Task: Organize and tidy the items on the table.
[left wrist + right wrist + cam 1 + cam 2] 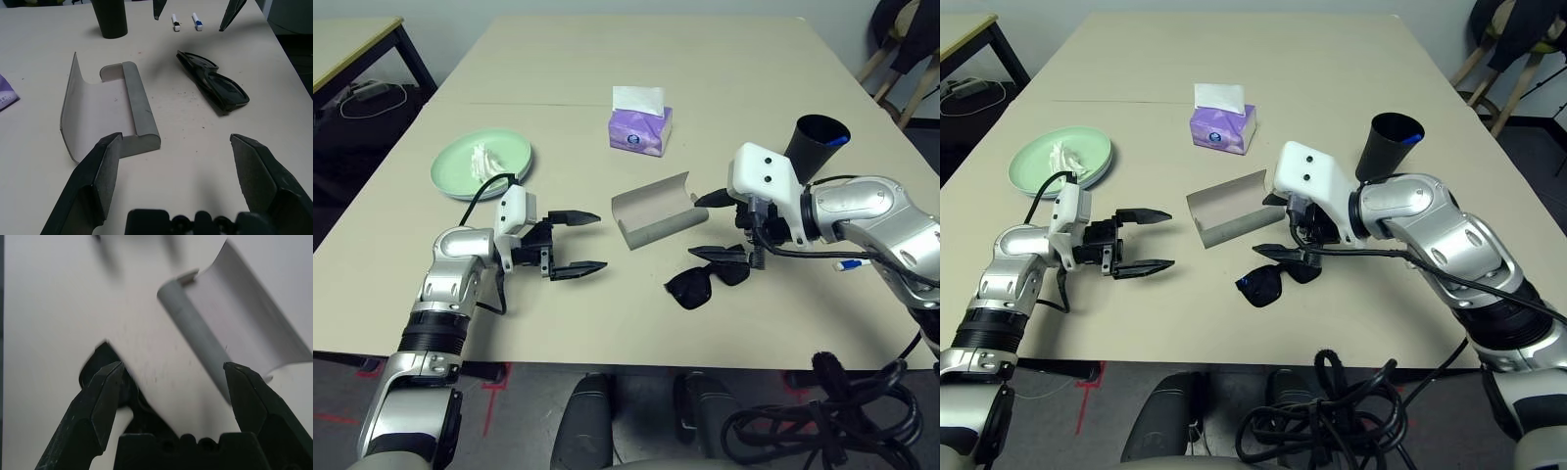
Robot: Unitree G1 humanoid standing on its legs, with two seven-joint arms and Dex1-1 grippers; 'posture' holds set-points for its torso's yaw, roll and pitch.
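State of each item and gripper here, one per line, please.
left gripper: open, empty
right gripper: open, empty
glasses case: open, empty
sunglasses: on the table, ungripped
tissue: crumpled, on the green plate
cup: upright, something blue inside
tissue box: tissue sticking out

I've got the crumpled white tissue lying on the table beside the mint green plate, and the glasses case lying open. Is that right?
Not quite: the crumpled white tissue lies on the mint green plate, as the left eye view shows. The glasses case does lie open.
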